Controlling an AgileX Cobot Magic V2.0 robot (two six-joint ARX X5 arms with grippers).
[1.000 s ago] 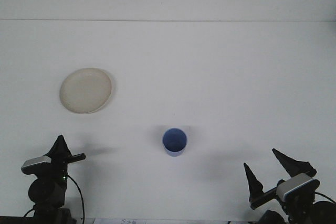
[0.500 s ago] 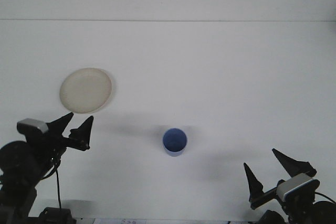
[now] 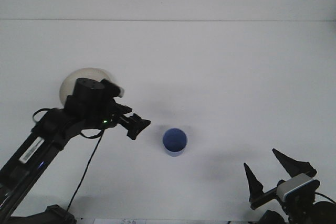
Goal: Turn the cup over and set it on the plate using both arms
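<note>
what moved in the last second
The left arm swung up and right over the table, its gripper now close to the left of the cup, hiding part of the plate. Nothing grasped. Cup, plate and right gripper stayed put.

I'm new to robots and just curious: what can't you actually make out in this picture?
- Plate: front view, mostly hidden behind the left arm.
- Left end effector: too dark and small to tell open or shut.
- Right arm: cut off by the bottom edge; only its end effector shows.

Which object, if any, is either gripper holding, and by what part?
Nothing is held. The left gripper is beside the blue cup, apart from it; the right gripper is open and empty.
</note>
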